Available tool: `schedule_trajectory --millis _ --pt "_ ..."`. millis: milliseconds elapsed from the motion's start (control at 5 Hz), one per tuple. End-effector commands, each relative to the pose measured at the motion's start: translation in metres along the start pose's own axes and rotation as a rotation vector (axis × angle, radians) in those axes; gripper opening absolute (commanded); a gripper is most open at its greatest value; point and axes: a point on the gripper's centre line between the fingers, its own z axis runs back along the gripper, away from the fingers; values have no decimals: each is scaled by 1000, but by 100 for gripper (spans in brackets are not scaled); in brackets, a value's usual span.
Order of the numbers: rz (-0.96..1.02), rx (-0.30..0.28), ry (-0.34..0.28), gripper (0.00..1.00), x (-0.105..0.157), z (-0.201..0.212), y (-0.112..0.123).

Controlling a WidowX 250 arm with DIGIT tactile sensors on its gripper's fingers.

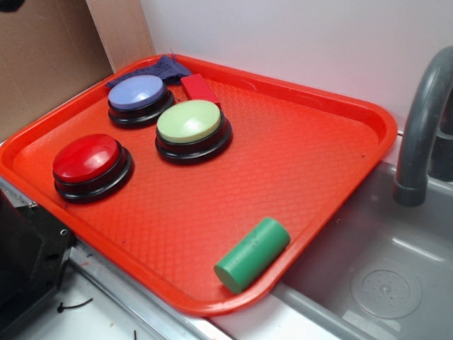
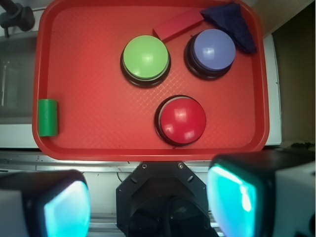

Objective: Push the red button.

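Observation:
The red button (image 1: 88, 159), a glossy red dome on a black base, sits on the orange tray (image 1: 283, 142) near its front-left edge. Seen from the wrist, the red button (image 2: 182, 120) lies below the middle of the tray (image 2: 89, 74). My gripper (image 2: 150, 207) hangs high above the robot base, short of the tray's near rim, well clear of the button. It is open, with a wide gap between the two teal-padded fingers (image 2: 66, 207) and nothing between them. The exterior view does not show the gripper.
A pale green button (image 1: 190, 122) and a lavender-blue button (image 1: 137, 93) stand behind the red one. A flat red block (image 1: 199, 88) and a dark blue cloth (image 1: 163, 69) lie at the tray's back. A green cylinder (image 1: 253, 253) rests near the sink (image 1: 382, 262) and faucet (image 1: 425, 127).

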Motion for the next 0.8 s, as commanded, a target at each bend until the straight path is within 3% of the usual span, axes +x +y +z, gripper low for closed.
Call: schedule_trajectory --millis 0,200,400,600 --pt "0 0 0 100 0 0 0" --pt "39 35 -24 100 9 -21 27" --pt "49 134 -29 100 18 -59 51" --pt "30 138 -72 100 23 -98 70"
